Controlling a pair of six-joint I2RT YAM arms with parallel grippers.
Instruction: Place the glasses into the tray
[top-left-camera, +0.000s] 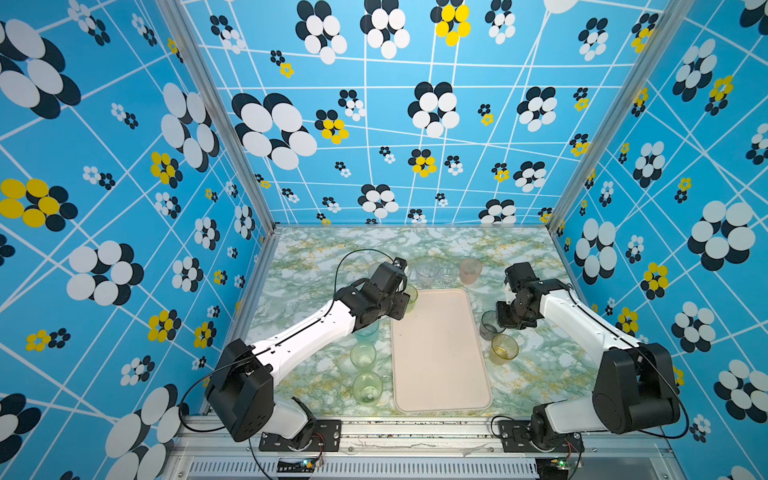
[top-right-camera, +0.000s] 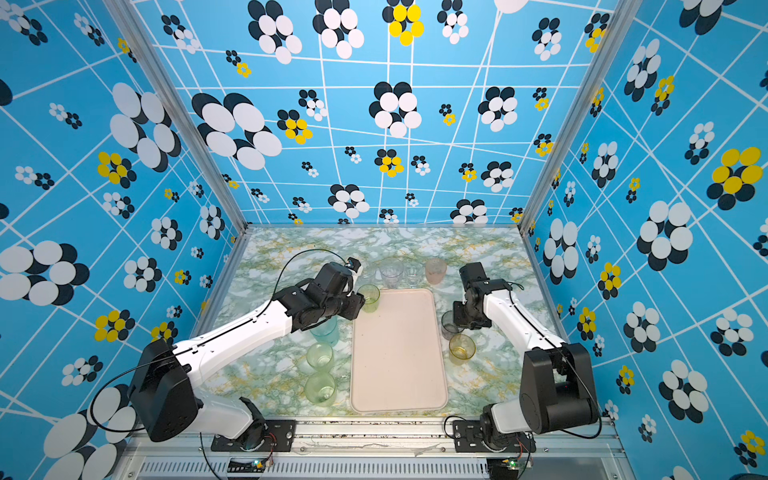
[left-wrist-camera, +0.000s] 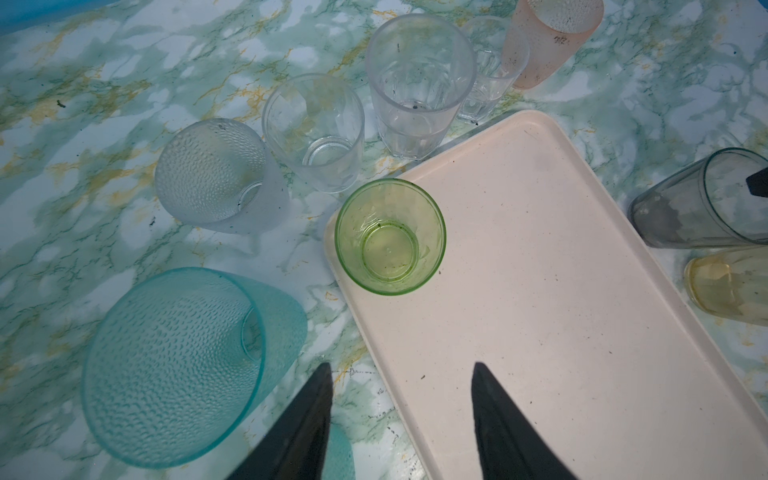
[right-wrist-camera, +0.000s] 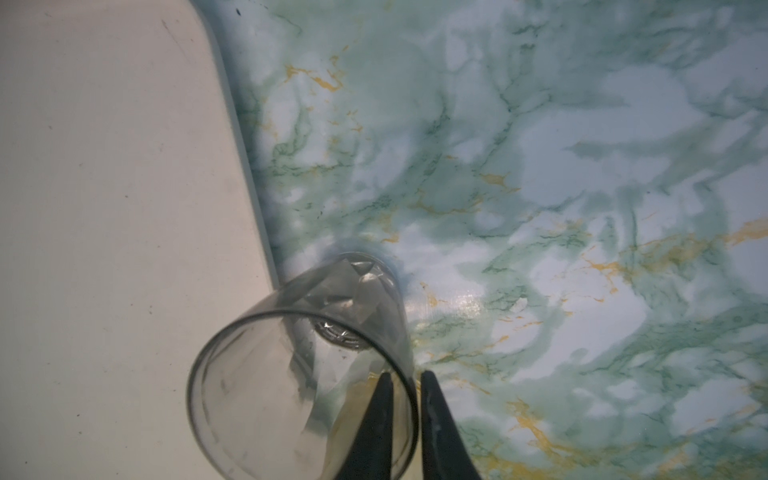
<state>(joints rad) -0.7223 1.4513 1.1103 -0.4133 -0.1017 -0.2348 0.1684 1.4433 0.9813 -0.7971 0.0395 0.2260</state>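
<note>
We have the tray flat on the table, pale pinkish-cream, low rim. One small green glass stands upright in its far-left corner.

Left of the tray, on the table: teal dimpled glass, light green glass, second light green glass.

Past the far edge: frosted dimpled glass, plain clear glass, faceted clear glass, small faceted glass, pink glass.

Right edge: smoky grey glass, with the amber glass just beside it.
</note>
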